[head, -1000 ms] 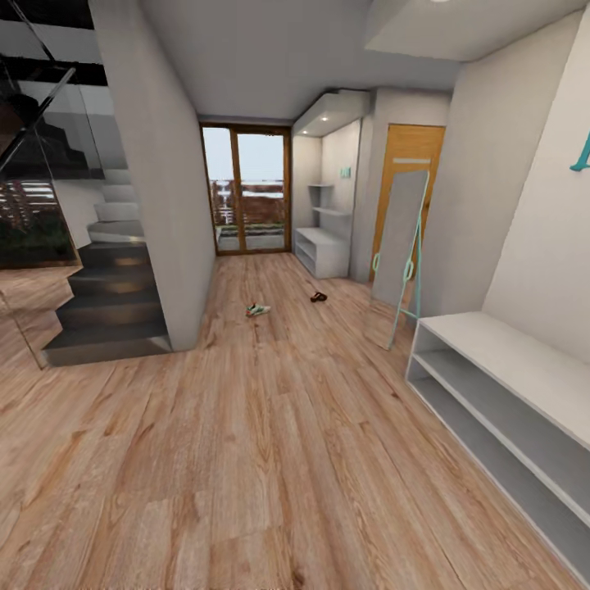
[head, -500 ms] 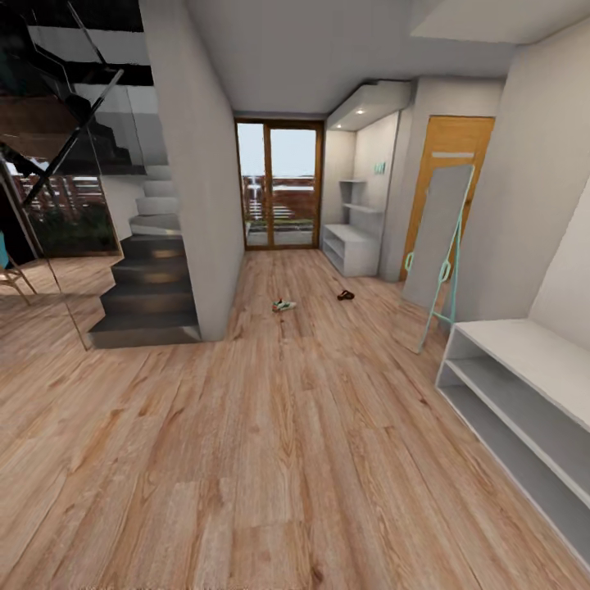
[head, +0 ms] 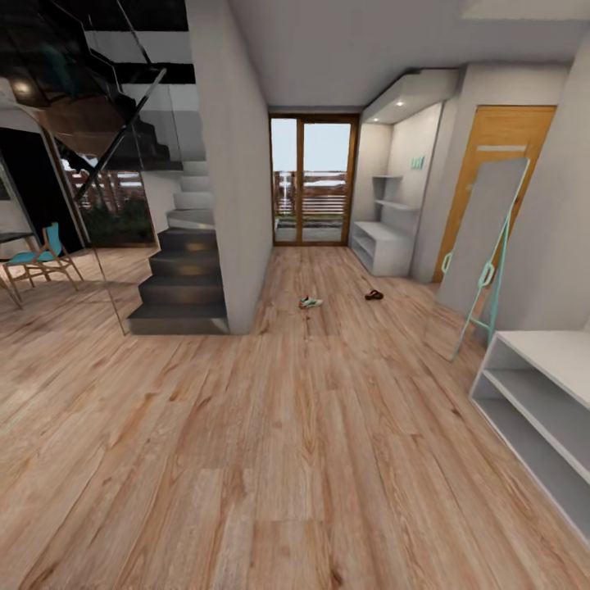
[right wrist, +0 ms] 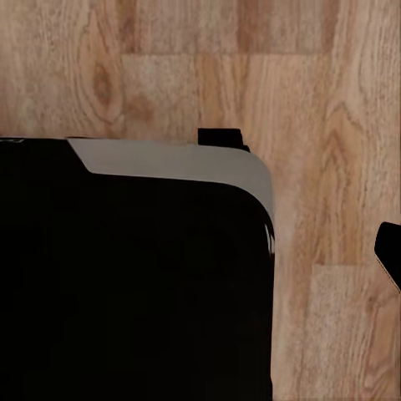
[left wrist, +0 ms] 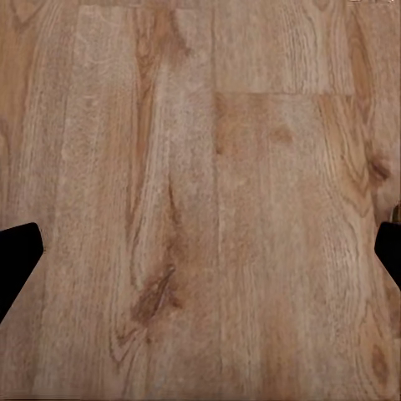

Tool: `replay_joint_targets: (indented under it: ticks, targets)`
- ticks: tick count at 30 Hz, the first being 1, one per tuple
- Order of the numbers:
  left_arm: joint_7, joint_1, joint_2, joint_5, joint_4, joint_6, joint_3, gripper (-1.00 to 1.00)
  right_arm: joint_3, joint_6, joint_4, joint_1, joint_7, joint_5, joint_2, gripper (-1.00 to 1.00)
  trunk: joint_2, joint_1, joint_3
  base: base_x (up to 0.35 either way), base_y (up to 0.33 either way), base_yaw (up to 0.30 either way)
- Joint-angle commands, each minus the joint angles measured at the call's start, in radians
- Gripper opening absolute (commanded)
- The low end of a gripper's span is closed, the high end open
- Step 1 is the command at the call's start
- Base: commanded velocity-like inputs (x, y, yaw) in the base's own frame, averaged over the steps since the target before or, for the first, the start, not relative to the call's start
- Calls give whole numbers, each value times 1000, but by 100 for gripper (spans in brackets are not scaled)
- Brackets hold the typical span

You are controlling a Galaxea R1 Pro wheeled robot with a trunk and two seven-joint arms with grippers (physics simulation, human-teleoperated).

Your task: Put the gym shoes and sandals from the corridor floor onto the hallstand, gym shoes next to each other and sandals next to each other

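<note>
Lying far down corridor floor (head: 279, 459): white-green gym shoe (head: 310, 302), brown sandal (head: 374, 295); gripper states untellable.

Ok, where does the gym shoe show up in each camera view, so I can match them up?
Head view: the gym shoe lies far off on the corridor floor, right of the stair wall, left of a sandal.
Left wrist view: floor planks between the left gripper fingertips.
Right wrist view: floor planks beside a black, grey-edged body.
Shared landmark: the wood-grain floor.
</note>
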Motion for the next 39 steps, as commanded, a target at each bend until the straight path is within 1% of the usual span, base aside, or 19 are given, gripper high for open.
replay_joint_targets:
  ticks: [1,8,22,28,39]
  targets:
    - [0,-1,0,1,1,-3,0,100,0,0,-1,0,0,1,0,100,0,0,-2,140,18,240]
    - [0,-1,0,0,1,-3,0,100,-1,0,-1,0,0,1,0,100,0,0,-9,199,109,240]
    - [0,-1,0,0,1,-3,0,100,0,0,-1,0,0,1,0,100,0,0,-22,258,190,230]
    - [0,-1,0,-1,1,-3,0,100,0,0,-1,0,0,1,0,100,0,0,-23,107,81,54]
    - [0,-1,0,-1,1,-3,-1,100,0,0,-1,0,0,1,0,100,0,0,-24,6,4,4]
